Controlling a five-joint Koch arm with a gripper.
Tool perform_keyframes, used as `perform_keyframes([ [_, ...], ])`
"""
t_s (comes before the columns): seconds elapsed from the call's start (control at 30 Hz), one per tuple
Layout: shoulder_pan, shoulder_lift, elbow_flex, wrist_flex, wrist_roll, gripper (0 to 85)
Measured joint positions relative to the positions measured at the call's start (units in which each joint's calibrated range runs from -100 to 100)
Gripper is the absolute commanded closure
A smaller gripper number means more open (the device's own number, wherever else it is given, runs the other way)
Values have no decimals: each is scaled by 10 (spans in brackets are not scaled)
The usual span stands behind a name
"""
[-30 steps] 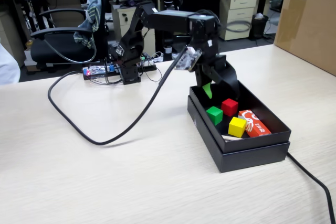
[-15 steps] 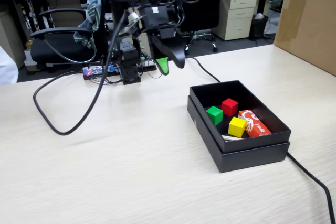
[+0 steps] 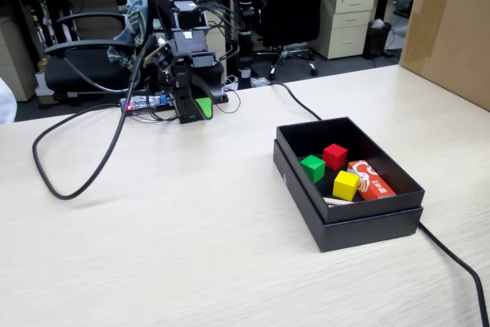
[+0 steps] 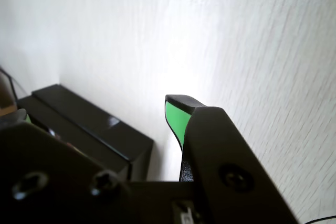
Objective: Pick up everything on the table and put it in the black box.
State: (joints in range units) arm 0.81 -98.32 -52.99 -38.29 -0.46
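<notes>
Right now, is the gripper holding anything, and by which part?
Nothing held. The gripper is back by the arm's base with nothing between its jaws; the green cube sits in the black box.

The arm [image 3: 184, 44] is built from black blocky segments, with a bunch of black cables looped off it. The tool [image 3: 200, 106] is tipped with a bright green pad, and two screws can be seen in its black housing in the wrist view.

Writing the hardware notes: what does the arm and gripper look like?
A small black arm of blocky segments, with loose black wires bundled along its links. The gripper has black plastic jaws, one of them faced with a bright green pad; screw heads show in the wrist view. A thick black cable loops across the table.
</notes>
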Motion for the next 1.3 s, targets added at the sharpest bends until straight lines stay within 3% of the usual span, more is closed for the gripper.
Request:
perform_keyframes([
  [0.33,-21,-5,-224,163,-13,338],
  [0.73,-19,-8,-430,460,-22,341],
  [1.3,-27,-14,-437,439,-22,354],
])
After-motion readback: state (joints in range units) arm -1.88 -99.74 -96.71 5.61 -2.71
